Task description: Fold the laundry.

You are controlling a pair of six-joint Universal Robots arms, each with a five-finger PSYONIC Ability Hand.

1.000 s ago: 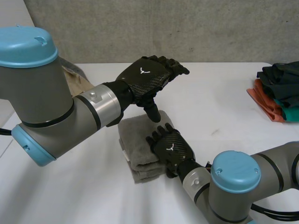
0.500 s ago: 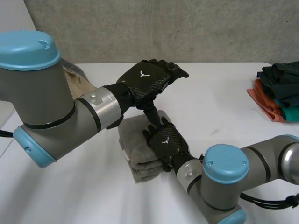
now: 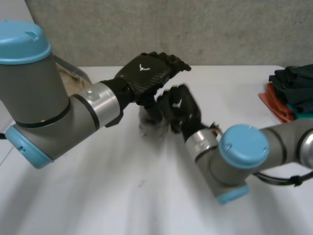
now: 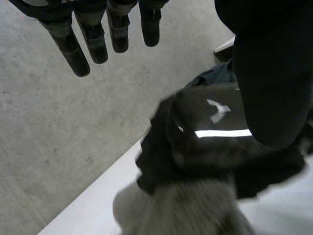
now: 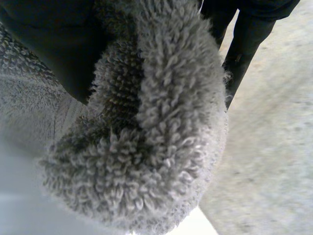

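Lifted off the table point(image 3: 146, 205), one grey towel point(image 5: 161, 147) sits clenched in right hand point(image 3: 180, 107) fingers; left hand point(image 3: 146, 76) fingers straight, empty.

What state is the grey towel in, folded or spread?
Folded: the grey towel is a thick wad pinched in the right hand.

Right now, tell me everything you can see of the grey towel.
The grey towel is thick terry cloth with a fluffy looped pile, bunched into a rounded bundle. The right hand grips it, thumb on one side, fingers on the other. It is over the white table, below the open left hand. It is lifted off the table.
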